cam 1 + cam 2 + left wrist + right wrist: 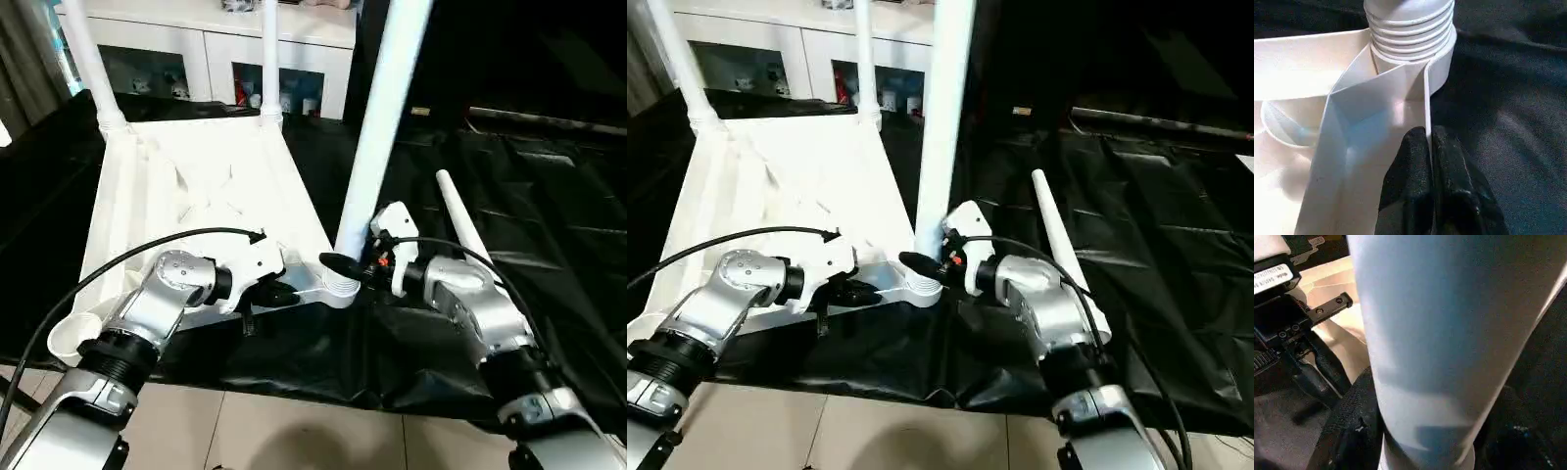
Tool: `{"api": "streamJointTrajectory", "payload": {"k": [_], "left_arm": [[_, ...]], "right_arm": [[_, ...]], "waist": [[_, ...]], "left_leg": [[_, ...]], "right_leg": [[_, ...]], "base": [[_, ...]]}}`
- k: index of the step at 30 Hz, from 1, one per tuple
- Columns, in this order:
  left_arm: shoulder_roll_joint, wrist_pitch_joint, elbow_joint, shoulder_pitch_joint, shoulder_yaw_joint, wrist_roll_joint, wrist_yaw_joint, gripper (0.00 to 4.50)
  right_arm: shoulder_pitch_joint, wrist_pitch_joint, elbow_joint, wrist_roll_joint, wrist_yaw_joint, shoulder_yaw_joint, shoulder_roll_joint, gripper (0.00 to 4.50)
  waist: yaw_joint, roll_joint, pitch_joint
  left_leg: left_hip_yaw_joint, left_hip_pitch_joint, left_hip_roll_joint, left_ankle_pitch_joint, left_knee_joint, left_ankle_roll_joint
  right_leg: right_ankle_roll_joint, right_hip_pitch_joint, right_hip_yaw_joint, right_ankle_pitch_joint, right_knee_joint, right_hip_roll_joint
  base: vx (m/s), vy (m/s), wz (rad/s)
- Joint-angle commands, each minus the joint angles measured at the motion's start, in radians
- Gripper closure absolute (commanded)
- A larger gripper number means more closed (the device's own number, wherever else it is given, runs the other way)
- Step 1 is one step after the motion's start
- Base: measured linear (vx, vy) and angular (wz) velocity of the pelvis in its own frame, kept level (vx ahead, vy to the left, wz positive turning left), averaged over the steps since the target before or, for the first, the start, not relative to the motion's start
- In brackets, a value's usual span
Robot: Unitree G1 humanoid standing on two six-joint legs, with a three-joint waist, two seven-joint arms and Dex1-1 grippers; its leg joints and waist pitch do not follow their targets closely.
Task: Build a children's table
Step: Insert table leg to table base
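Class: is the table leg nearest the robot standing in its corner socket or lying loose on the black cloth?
In its socket. The leg rises upright from the threaded corner socket, with the right gripper closed around its base.

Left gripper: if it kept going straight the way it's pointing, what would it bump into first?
Probably the ribbed base of the standing leg. The left gripper has its fingers pinched on a thin rib of the tabletop, pointing along that rib towards the corner socket where the leg stands. Nothing seems to lie between.

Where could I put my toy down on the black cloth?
Bare cloth lies right of the loose leg. It's crowded where the left gripper pinches the tabletop and the right gripper holds the upright leg.
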Motion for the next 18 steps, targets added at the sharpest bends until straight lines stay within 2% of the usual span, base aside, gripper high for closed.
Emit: {"api": "streamJointTrajectory", "payload": {"k": [1,2,3,5,7,9,11,15,18], "left_arm": [[-0.003,-0.024,-0.061,0.002,-0.006,-0.019,-0.042,4.5],[0.001,-0.033,-0.073,0.01,-0.01,-0.027,-0.065,4.5],[0.004,-0.038,-0.084,0.016,-0.013,-0.034,-0.083,4.5],[0.012,-0.038,-0.11,0.029,-0.024,-0.046,-0.12,4.5],[0.024,-0.027,-0.145,0.045,-0.039,-0.062,-0.165,4.5],[0.028,-0.015,-0.169,0.05,-0.043,-0.078,-0.193,4.5],[0.029,-0.01,-0.178,0.05,-0.043,-0.082,-0.198,4.5],[0.008,-0.008,-0.158,0.035,-0.024,-0.07,-0.155,4.5],[-0.007,-0.017,-0.122,0.021,-0.015,-0.046,-0.104,4.5]], "right_arm": [[0.067,0.038,0.069,-0.055,0.049,0.085,-0.008,2.6],[0.078,0.033,0.06,-0.052,0.066,0.087,-0.013,2.6],[0.086,0.032,0.052,-0.047,0.081,0.088,-0.016,2.6],[0.104,0.034,0.028,-0.032,0.114,0.089,-0.025,2.6],[0.13,0.04,-0.009,-0.014,0.162,0.098,-0.043,2.6],[0.152,0.041,-0.036,-0.005,0.198,0.109,-0.06,2.6],[0.165,0.037,-0.049,-0.005,0.215,0.115,-0.07,2.6],[0.175,0.021,-0.037,-0.028,0.189,0.102,-0.065,2.6],[0.156,-0.01,0.026,-0.063,0.103,0.081,-0.048,2.6]], "waist": [[0.002,0.011,-0.052],[0.002,0.01,-0.052],[0.004,0.017,-0.053],[0.004,0.014,-0.054],[0.004,0.019,-0.054],[0.005,0.017,-0.055],[0.008,0.021,-0.056],[0.009,0.019,-0.055],[0.01,0.017,-0.048]], "left_leg": [[-0.005,0.002,0.027,-0.257,-0.073,-0.003],[-0.005,0.002,0.027,-0.259,-0.073,-0.001],[-0.006,0.003,0.028,-0.26,-0.074,-0.002],[-0.005,0.004,0.029,-0.26,-0.074,0.001],[-0.005,0.004,0.029,-0.258,-0.076,0.001],[-0.004,0.006,0.03,-0.257,-0.074,0.005],[-0.003,0.009,0.031,-0.263,-0.075,0.001],[-0.004,0.008,0.028,-0.278,-0.076,-0.005],[-0.004,0.011,0.027,-0.323,-0.077,-0.013]], "right_leg": [[-0.136,0.044,0.056,-0.349,-0.085,-0.071],[-0.138,0.045,0.056,-0.34,-0.085,-0.071],[-0.141,0.045,0.057,-0.332,-0.084,-0.072],[-0.15,0.046,0.057,-0.295,-0.08,-0.069],[-0.166,0.047,0.057,-0.251,-0.076,-0.067],[-0.175,0.047,0.057,-0.225,-0.074,-0.066],[-0.187,0.047,0.057,-0.203,-0.072,-0.065],[-0.185,0.049,0.057,-0.231,-0.075,-0.066],[-0.159,0.043,0.055,-0.338,-0.088,-0.068]], "base": [[0.0,0.0,0.0],[0.0,0.0,0.0],[0.0,0.0,0.0],[0.0,0.0,0.0],[0.0,0.0,0.0],[0.0,0.0,0.0],[0.0,0.0,0.0],[0.0,0.0,0.0],[0.0,0.0,0.0]]}}
